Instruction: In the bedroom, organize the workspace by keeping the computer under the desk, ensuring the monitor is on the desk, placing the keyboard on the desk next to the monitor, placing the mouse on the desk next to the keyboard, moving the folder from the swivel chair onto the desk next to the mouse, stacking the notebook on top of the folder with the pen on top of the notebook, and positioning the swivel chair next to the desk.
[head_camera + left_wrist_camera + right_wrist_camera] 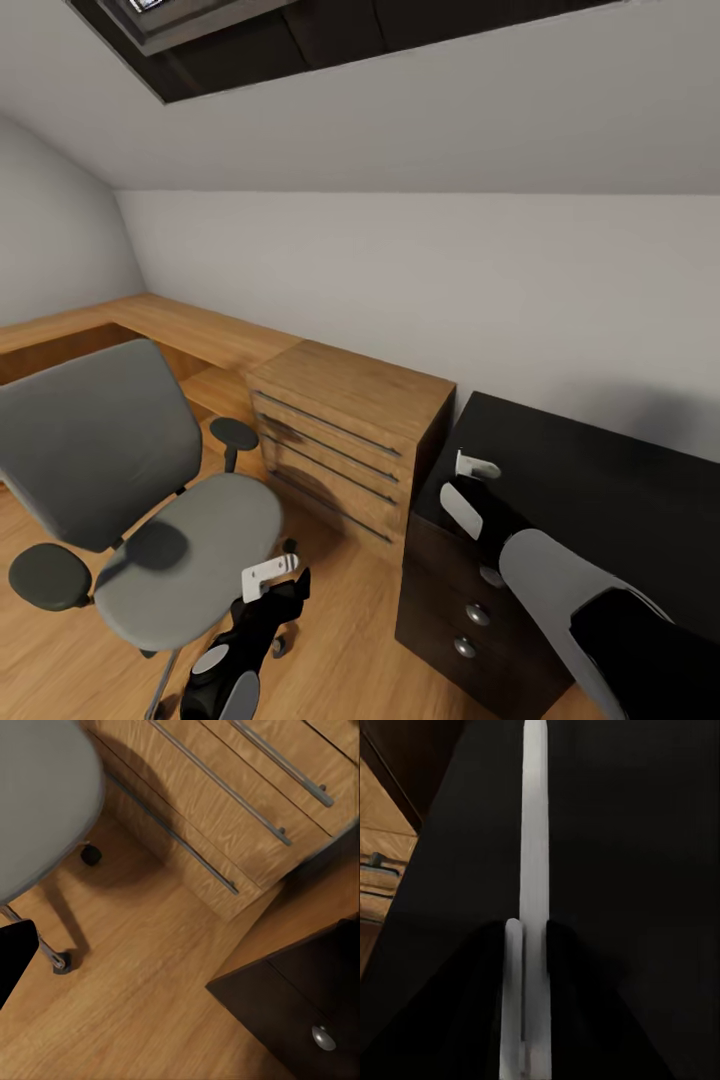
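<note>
The right pincer (470,485) pinches the pen (535,855) over the table (620,480); light, slick, rolls easily (grip mid-shaft). Left pincer (270,577): empty.

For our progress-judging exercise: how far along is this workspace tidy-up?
Looks done: the seat of the swivel chair bears no folder. In hand: the right gripper hovers over the black desk; it grips a pen. Left: the chair stands off from the desk, the light-wood drawer unit between them.
</note>
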Motion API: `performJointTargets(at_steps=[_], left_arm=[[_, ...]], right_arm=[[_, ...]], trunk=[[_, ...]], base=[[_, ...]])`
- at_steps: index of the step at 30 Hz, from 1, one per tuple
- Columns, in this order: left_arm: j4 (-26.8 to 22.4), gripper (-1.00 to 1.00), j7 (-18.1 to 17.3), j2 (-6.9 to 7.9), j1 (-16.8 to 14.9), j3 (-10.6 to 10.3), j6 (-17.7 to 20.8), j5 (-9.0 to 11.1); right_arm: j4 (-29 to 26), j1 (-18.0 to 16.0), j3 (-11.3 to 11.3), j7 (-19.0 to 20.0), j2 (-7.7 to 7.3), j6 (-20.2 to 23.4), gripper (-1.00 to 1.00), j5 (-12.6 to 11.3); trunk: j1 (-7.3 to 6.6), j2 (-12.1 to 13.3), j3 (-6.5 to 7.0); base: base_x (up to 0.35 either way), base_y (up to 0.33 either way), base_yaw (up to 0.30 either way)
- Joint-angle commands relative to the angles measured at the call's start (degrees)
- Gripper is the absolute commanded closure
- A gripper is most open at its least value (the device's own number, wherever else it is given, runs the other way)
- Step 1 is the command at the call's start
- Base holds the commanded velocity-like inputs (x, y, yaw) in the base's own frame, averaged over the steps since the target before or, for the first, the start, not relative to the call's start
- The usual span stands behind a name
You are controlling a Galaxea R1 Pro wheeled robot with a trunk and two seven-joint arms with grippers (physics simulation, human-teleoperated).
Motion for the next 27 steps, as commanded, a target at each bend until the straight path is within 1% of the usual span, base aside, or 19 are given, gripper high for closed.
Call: performJointTargets(at_steps=[1,2,3,6,8,9,10,11,12,13,14,15,16,17,18,23,24,26,27], left_arm=[[-0.1,-1.0,0.5,0.03,0.0,-0.4,0.1,0.5],[-0.1,-1.0,0.5,0.04,0.0,-0.5,0.1,0.5],[-0.1,-1.0,0.5,0.04,0.0,-0.7,0.1,0.5],[-0.1,-1.0,0.5,0.06,0.0,-0.8,0.1,0.5],[-0.1,-1.0,0.5,0.07,0.0,-0.8,0.1,0.5],[-0.1,-1.0,0.5,0.07,0.0,-0.8,0.1,0.5],[-0.1,-1.0,0.5,0.07,0.0,-0.9,0.1,0.5],[-0.1,-1.0,0.5,0.07,0.0,-0.9,0.1,0.5],[-0.1,-1.0,0.5,0.07,0.0,-0.9,0.1,0.4],[-0.1,-1.0,0.5,0.07,0.0,-0.9,0.1,0.4],[-0.1,-1.0,0.5,0.07,0.0,-0.9,0.1,0.4],[-0.1,-1.0,0.5,0.07,0.0,-0.9,0.1,0.4],[-0.1,-1.0,0.5,0.07,0.0,-0.9,0.1,0.4],[-0.1,-1.0,0.5,0.09,0.0,-0.9,0.1,0.4],[-0.1,-1.0,0.5,0.13,0.0,-0.9,0.1,0.4],[-0.1,-1.0,0.5,0.19,0.0,-0.9,0.1,0.4],[0.1,-1.0,0.4,0.19,0.0,-0.9,0.2,0.3],[0.1,-1.0,0.4,0.18,0.0,-1.0,0.2,0.3],[0.1,-1.0,0.5,0.18,0.0,-1.0,0.2,0.3]], right_arm=[[-0.6,0.0,0.5,-0.4,-0.42,0.3,1.0,-0.4],[-0.8,0.0,0.5,-0.4,-0.63,0.4,1.0,-0.4],[-1.5,0.0,0.5,-0.5,-1.38,0.4,1.0,-0.4],[-3.0,0.0,0.5,-0.5,-2.61,0.8,1.0,-0.8],[-6.8,0.4,0.5,-0.6,-5.45,2.2,1.0,-2.9],[-7.9,0.7,0.5,-0.6,-6.2,2.6,1.0,-3.6],[-12.2,2.0,0.5,-1.0,-8.68,3.7,1.0,-6.3],[-16.5,3.6,0.5,-2.2,-10.81,4.5,1.0,-9.0],[-21.7,5.5,0.5,-4.9,-13.05,5.1,1.0,-12.5],[-27.1,7.4,0.5,-8.6,-15.07,5.4,1.0,-16.4],[-29.5,8.2,0.5,-10.5,-15.91,5.5,1.0,-18.3],[-35.9,10.2,0.5,-16.1,-17.83,5.5,1.0,-23.6],[-37.7,10.7,0.5,-17.7,-18.29,5.5,1.0,-25.1],[-40.6,11.7,0.5,-20.3,-18.94,5.3,1.0,-27.3],[-44.9,13.4,0.5,-24.2,-19.68,4.6,1.0,-30.0],[-46.6,14.2,0.5,-26.5,-19.98,3.8,1.0,-31.1],[-46.4,14.4,0.4,-27.2,-20.1,0.1,1.0,-31.5],[-45.9,14.4,0.4,-28.5,-20.22,-2.5,1.0,-31.5],[-45.8,14.4,0.4,-29.0,-20.25,-3.0,1.0,-31.5]], trunk=[[-0.23,0.4,0.12],[-0.45,0.8,0.3],[-0.66,1.2,0.48],[-1.32,2.4,1.02],[-1.76,3.2,1.38],[-1.98,3.6,1.56],[-2.2,4.0,1.74],[-2.42,4.4,1.92],[-2.64,4.8,2.1],[-2.86,5.2,2.28],[-3.08,5.6,2.46],[-3.3,6.0,2.64],[-3.52,6.4,2.82],[-3.74,6.8,3.0],[-3.74,6.8,3.0],[-3.74,6.8,3.0],[-3.74,6.8,3.0],[-3.74,6.8,3.0],[-3.74,6.8,3.0]], base=[[0.0,0.0,0.0],[0.0,0.0,0.0],[0.0,0.0,0.0],[0.0,0.0,0.0],[0.0,0.0,0.0],[0.0,0.0,0.0],[0.0,0.0,0.0],[0.0,0.0,0.0],[0.0,0.0,0.0],[0.0,0.0,0.0],[0.0,0.0,0.0],[0.0,0.0,0.0],[0.0,0.0,0.0],[0.0,0.0,0.0],[0.0,0.0,0.0],[0.0,0.0,-0.034],[0.0,0.0,-0.279],[0.0,0.0,-0.287],[0.0,0.0,-0.291]])
